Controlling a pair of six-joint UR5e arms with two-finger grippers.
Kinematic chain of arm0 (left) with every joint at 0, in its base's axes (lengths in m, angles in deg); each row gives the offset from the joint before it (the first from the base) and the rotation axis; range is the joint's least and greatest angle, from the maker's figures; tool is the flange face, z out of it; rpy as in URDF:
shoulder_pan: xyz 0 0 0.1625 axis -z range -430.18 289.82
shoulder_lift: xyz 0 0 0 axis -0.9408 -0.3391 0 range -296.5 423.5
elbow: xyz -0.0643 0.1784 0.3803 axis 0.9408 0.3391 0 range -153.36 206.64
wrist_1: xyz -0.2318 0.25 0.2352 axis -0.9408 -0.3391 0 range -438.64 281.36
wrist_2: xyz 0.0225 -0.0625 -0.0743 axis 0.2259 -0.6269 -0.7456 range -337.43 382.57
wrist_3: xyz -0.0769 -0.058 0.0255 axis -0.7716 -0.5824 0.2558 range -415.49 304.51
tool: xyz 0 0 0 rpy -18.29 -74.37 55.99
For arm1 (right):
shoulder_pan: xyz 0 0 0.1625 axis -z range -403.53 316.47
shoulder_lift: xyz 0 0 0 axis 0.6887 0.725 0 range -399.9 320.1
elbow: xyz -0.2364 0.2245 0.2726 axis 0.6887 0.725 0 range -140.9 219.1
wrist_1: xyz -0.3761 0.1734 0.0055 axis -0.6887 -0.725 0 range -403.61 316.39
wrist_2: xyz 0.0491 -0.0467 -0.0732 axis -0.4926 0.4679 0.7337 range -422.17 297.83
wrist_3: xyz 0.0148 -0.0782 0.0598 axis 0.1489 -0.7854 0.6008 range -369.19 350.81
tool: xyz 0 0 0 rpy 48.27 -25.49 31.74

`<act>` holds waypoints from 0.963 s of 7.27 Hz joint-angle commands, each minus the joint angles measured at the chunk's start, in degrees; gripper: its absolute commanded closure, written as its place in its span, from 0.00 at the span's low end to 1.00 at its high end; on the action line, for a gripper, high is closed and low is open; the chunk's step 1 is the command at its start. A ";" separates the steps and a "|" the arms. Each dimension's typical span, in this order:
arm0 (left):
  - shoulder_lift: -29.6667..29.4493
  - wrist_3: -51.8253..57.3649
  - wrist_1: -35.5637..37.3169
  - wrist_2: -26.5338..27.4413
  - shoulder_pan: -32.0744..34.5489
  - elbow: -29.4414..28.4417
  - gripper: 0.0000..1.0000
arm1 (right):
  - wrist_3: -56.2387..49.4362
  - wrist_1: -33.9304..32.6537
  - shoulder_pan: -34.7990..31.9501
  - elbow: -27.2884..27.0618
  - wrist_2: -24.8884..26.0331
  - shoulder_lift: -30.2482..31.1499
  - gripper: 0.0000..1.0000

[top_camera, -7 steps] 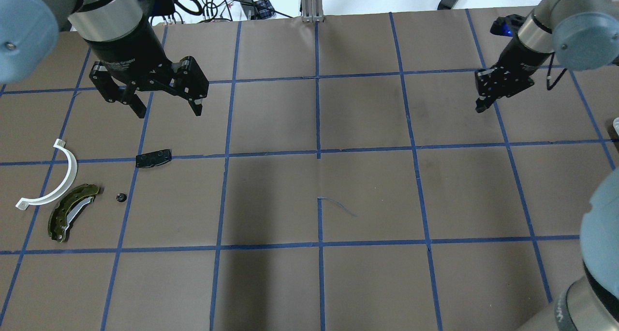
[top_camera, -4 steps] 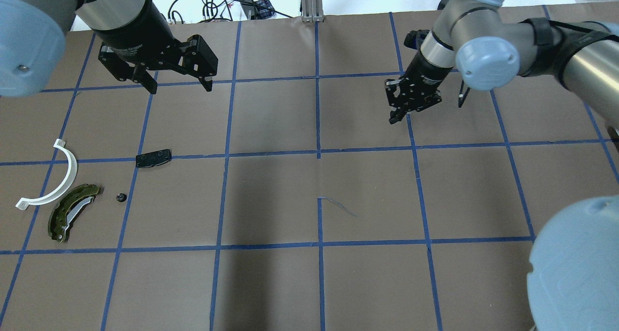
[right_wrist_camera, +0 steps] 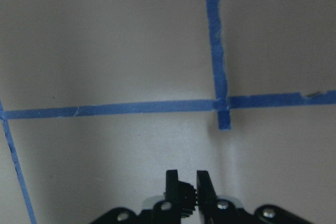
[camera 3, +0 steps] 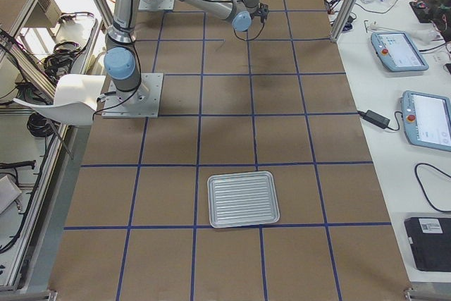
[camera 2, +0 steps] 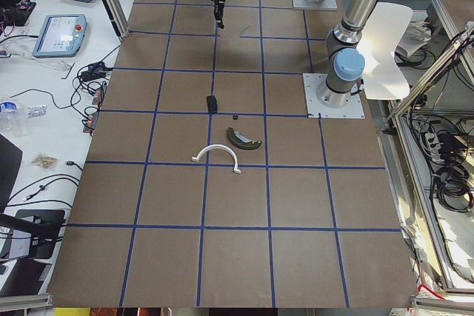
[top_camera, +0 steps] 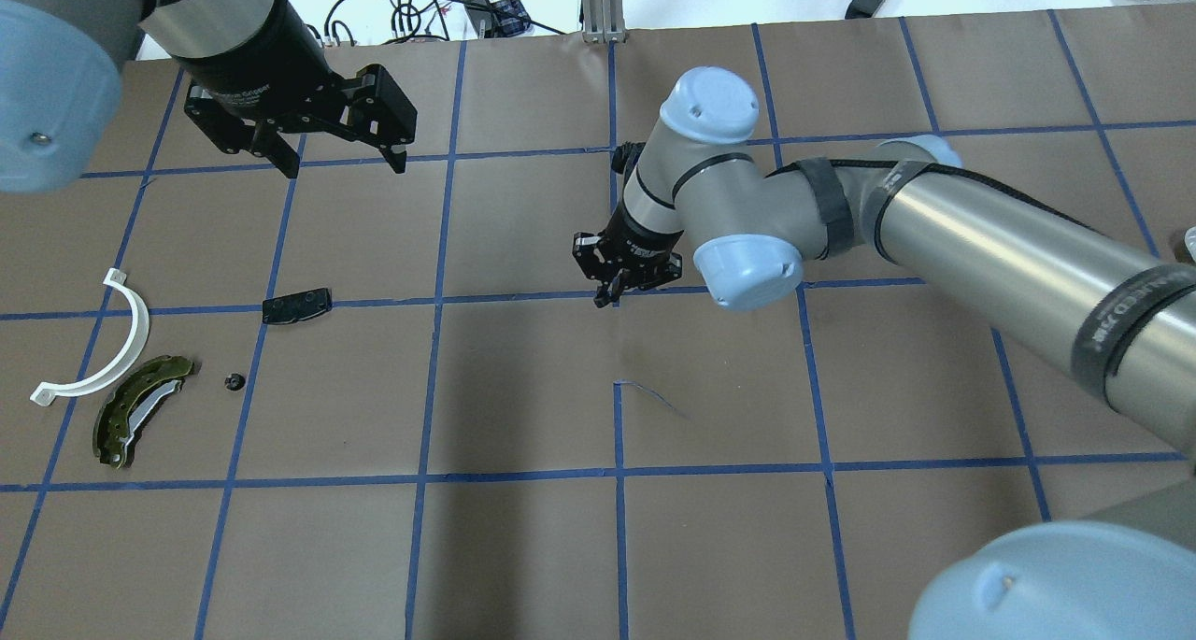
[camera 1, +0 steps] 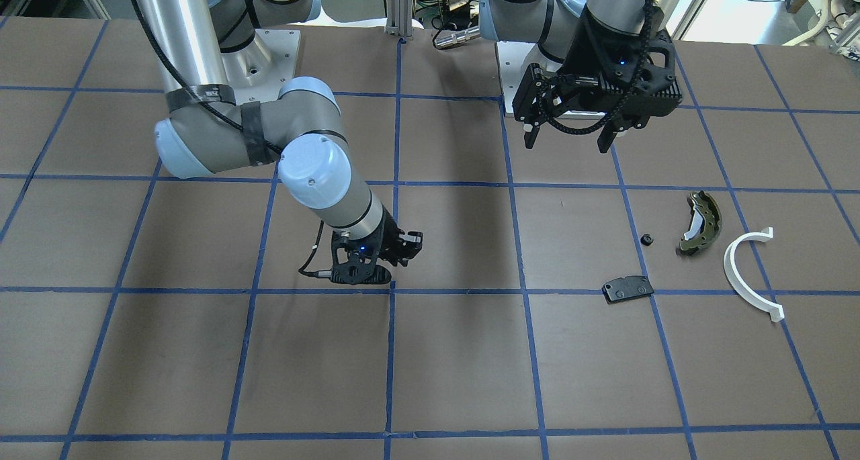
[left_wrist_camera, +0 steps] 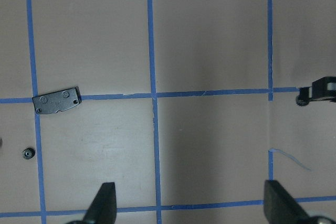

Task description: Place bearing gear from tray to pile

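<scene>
My right gripper (top_camera: 612, 294) is shut on a small dark toothed bearing gear (right_wrist_camera: 189, 195), which shows between its fingertips in the right wrist view. It hangs low over the tape crossing at the table's middle (camera 1: 388, 275). The pile lies at the left: an olive-green brake shoe (top_camera: 140, 408), a white plastic arc (top_camera: 112, 341), a flat black pad plate (top_camera: 296, 305) and a small black round part (top_camera: 234, 380). My left gripper (top_camera: 344, 165) is open and empty, raised behind the pile. The ribbed metal tray (camera 3: 243, 199) shows only in the exterior right view, with nothing on it.
The table is brown paper with a blue tape grid. A loose curl of tape (top_camera: 654, 399) lies near the middle. Cables (top_camera: 411, 5) and an aluminium post (top_camera: 603, 5) stand beyond the far edge. The right arm's long forearm (top_camera: 1009, 248) stretches across the right half.
My right arm has swept left from the far right side to the table's middle, gripper still shut. My left gripper has drawn back a little towards the far edge, still open.
</scene>
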State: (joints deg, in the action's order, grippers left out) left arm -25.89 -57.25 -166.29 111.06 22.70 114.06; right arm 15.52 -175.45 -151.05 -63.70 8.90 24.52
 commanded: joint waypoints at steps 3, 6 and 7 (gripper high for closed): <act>0.27 0.00 -0.42 0.10 0.02 0.03 0.00 | 7.19 -7.11 -4.81 -3.03 0.13 -0.87 0.90; -0.60 0.00 -3.91 0.28 -0.15 0.56 0.00 | 5.00 -12.56 -4.19 -0.57 5.12 -0.61 0.29; -1.83 -0.09 -3.50 0.19 -0.24 0.65 0.00 | 4.91 -12.56 -4.02 -0.48 5.14 -0.52 0.28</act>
State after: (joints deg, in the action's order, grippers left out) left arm -26.50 -57.26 -169.30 111.26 22.53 114.60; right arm 20.65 -187.61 -155.30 -64.67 13.19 23.93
